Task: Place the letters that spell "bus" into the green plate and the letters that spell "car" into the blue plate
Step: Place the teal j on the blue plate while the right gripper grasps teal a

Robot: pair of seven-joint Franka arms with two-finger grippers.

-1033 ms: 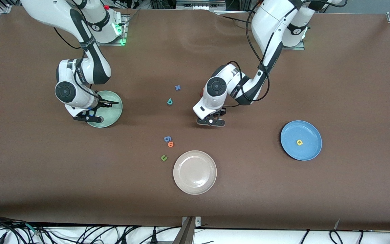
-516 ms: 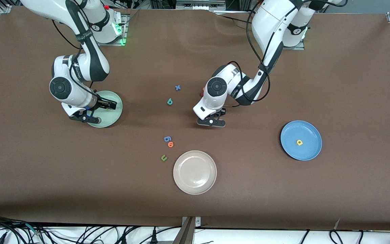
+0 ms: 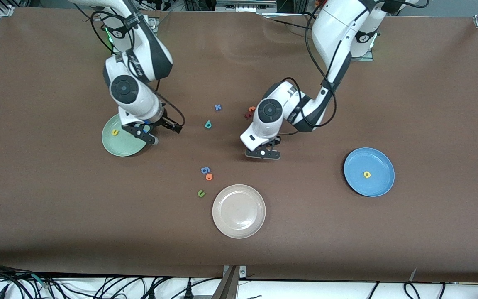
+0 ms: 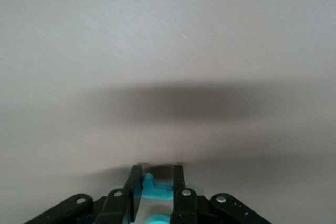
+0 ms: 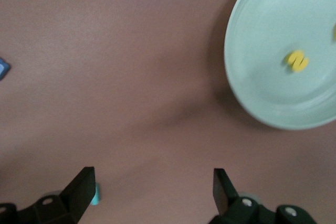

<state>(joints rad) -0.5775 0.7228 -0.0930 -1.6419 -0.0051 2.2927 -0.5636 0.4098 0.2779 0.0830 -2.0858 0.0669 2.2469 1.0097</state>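
**Two yellow letters in the green plate, a teal letter pinched in the left hand**

The yellow "u" (image 3: 115,132) lies in the green plate (image 3: 127,149), in the upper half of the front view toward the right arm's end of the tabletop (image 3: 388,83). The right wrist view shows the yellow "s" (image 5: 297,60) lying in that plate too. The right hand (image 3: 160,132) hangs over bare tabletop just beside the plate's rim, its fingers spread wide with nothing between them. Both yellow letters lie apart from it.

The teal "b" (image 3: 208,124) lies on the tabletop near the middle of the frame, between the two hands and touched by neither.

The left hand (image 3: 262,153) is low over bare tabletop at mid-frame. The left wrist view shows its fingers pressed onto a teal letter (image 4: 152,183); which letter it is cannot be told.

The blue plate (image 3: 378,182) sits toward the left arm's end, well apart from the left hand, with the yellow "a" (image 3: 367,174) in it.

A blue "x" (image 3: 218,107) lies above the "b" in the frame, and orange and red letters (image 3: 249,112) lie beside the left arm's wrist. Lower down are a blue "g"-like letter (image 3: 205,170), an orange "o" (image 3: 209,177) touching it, a dark green "u" (image 3: 201,193) and a beige plate (image 3: 239,211).
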